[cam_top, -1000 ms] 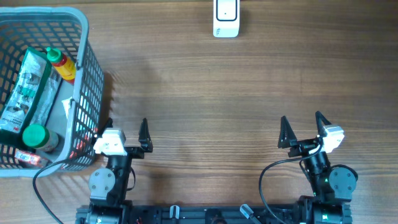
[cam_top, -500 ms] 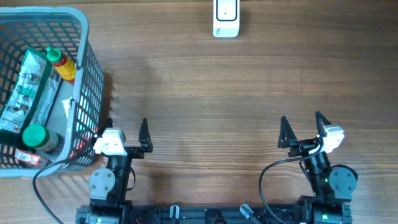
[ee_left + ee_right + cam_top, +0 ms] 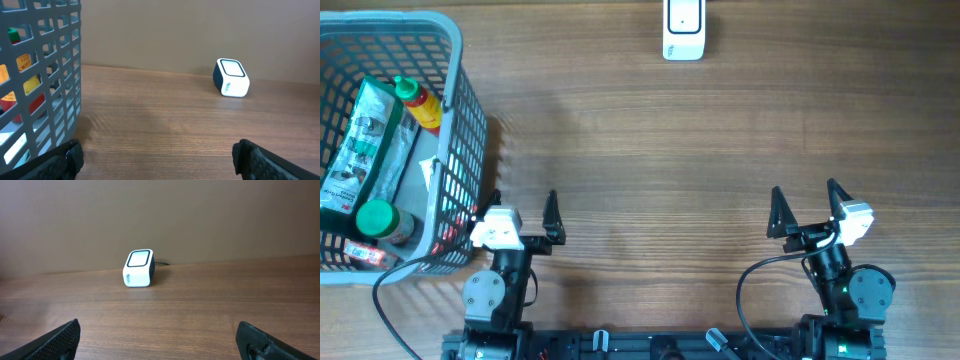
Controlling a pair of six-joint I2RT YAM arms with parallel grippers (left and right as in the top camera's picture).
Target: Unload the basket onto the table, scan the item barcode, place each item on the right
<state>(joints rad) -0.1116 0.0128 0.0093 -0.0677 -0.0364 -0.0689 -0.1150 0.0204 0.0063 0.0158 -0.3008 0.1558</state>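
Note:
A white barcode scanner (image 3: 683, 28) stands at the table's far edge; it also shows in the left wrist view (image 3: 231, 78) and the right wrist view (image 3: 139, 268). The items lie in a grey basket (image 3: 390, 22) at the left: a clear packet (image 3: 365, 140), a red sauce bottle (image 3: 420, 105) and a green-lidded jar (image 3: 380, 218). No barcode is visible on any of them. My left gripper (image 3: 523, 205) (image 3: 159, 155) is open and empty beside the basket's near right corner. My right gripper (image 3: 804, 195) (image 3: 160, 332) is open and empty at the near right.
The basket's mesh wall (image 3: 55, 75) fills the left side of the left wrist view, close to my left finger. Bare wooden table (image 3: 660, 150) stretches between the grippers and the scanner. A thin cable runs behind the scanner.

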